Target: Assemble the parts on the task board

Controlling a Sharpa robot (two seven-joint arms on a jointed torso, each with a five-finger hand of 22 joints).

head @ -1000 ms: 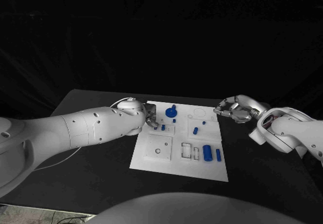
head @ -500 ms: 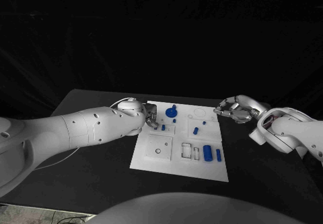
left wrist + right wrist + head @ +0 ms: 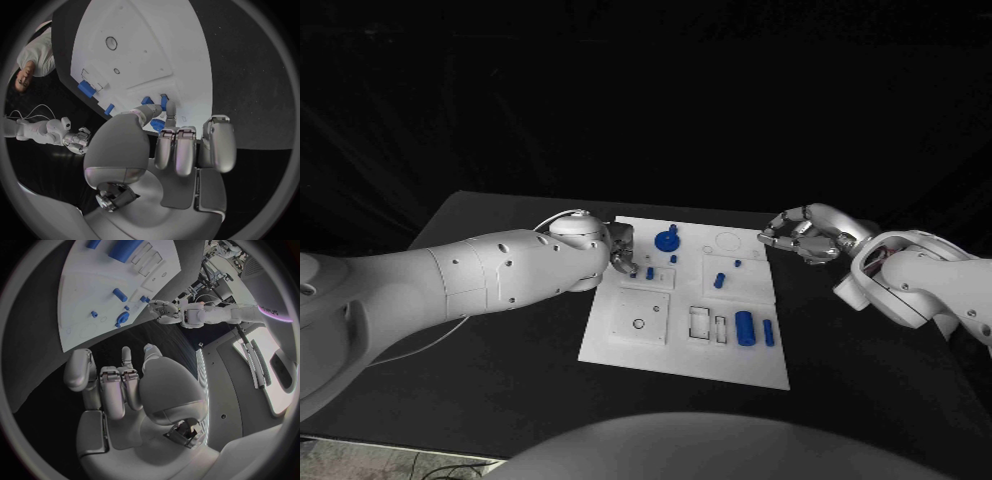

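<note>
The white task board [image 3: 635, 340] lies mid-table. On it are a round blue part [image 3: 666, 239] at the back, small blue pegs [image 3: 720, 280] in the middle, and a thick blue cylinder [image 3: 744, 327] beside a slim one [image 3: 767, 332] at the front right. My left hand [image 3: 625, 250] hovers at the board's back left edge, fingers [image 3: 186, 150] curled in, thumb reaching toward the small blue parts [image 3: 164, 102]. It most likely holds a small blue part. My right hand [image 3: 802, 235] hangs off the board's back right corner, fingers [image 3: 115, 385] curled in with nothing in them.
Rectangular slots [image 3: 701, 322] and a square recess with a hole [image 3: 640, 322] mark the board's front half. Black table [image 3: 473, 350] surrounds the board on all sides. My left forearm [image 3: 473, 280] lies over the table to the board's left.
</note>
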